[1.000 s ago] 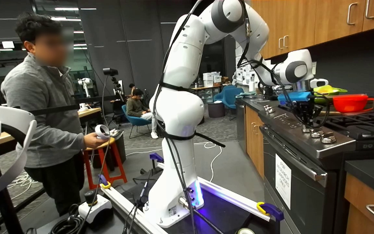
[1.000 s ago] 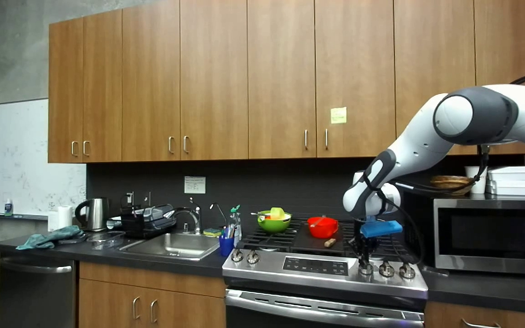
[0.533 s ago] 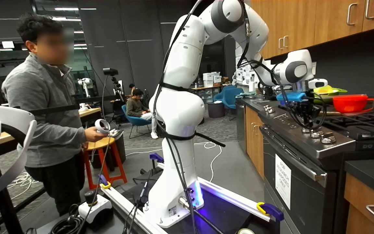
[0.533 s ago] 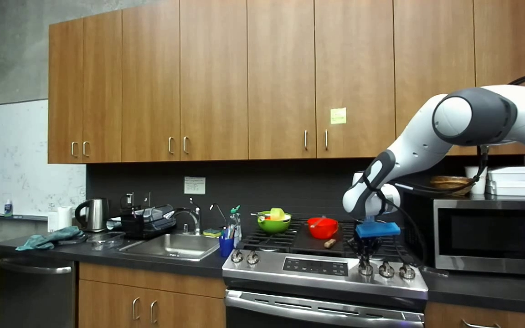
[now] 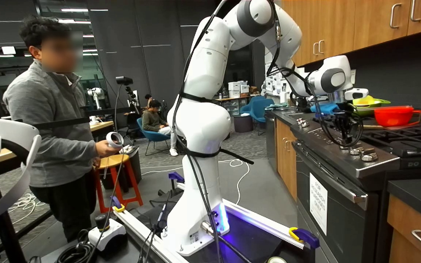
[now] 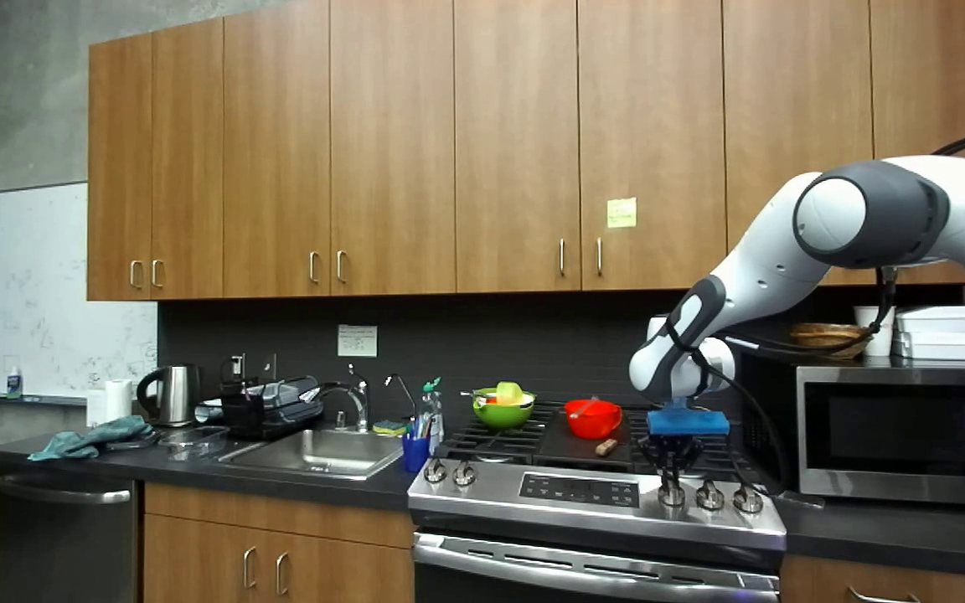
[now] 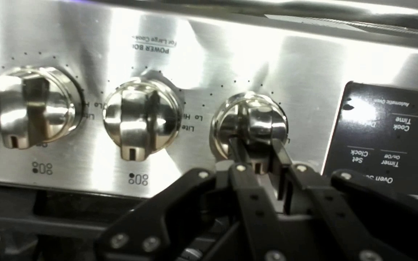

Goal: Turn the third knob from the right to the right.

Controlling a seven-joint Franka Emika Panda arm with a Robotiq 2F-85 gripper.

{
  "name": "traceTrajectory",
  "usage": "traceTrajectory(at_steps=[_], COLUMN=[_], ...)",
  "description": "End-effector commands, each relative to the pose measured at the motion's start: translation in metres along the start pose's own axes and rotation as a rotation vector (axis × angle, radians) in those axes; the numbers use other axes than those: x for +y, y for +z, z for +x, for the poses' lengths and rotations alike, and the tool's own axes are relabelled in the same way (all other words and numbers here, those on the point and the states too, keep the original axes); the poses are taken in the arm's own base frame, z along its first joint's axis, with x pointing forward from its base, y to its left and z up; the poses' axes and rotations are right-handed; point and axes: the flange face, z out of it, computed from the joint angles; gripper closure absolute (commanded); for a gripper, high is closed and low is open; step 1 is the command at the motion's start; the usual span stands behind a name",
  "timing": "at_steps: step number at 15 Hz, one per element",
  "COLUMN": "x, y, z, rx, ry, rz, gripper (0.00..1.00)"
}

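Note:
Three round silver knobs with raised grip bars sit on the right part of the stove's sloping steel panel. The third knob from the right (image 7: 261, 112) is beside the black control display; it also shows in an exterior view (image 6: 672, 496). My gripper (image 7: 257, 144) reaches down to it, one finger on each side of its grip bar. The fingers (image 7: 238, 148) stand close against the bar and appear shut on it. The bar lines up with those of the second knob (image 7: 138, 119) and the rightmost knob (image 7: 36, 108). In an exterior view the gripper (image 5: 346, 143) partly hides the third knob.
The control display (image 7: 379, 141) lies next to the knob. Burner grates (image 5: 411, 140) are behind the panel, with a red pot (image 6: 593, 419) and a green bowl (image 6: 503, 412) on the stove. The oven handle (image 6: 591, 569) runs along the front. A microwave (image 6: 901, 435) stands right of the stove.
My gripper has turned about its upright axis; its blue block has swung to the left in an exterior view. The fingertips have stayed at the third knob.

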Motion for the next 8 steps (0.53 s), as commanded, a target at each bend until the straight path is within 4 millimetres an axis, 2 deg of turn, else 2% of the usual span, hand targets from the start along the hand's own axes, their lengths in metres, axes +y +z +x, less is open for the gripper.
traceTrajectory(at_steps=[1,8], x=[-0.013,-0.0161], y=[-0.0024,-0.0015], z=[-0.0256,-0.0337], rx=[-0.063,-0.096], ry=[0.073,0.189], rz=[0.014,0.007], gripper=[0.95,0.95])
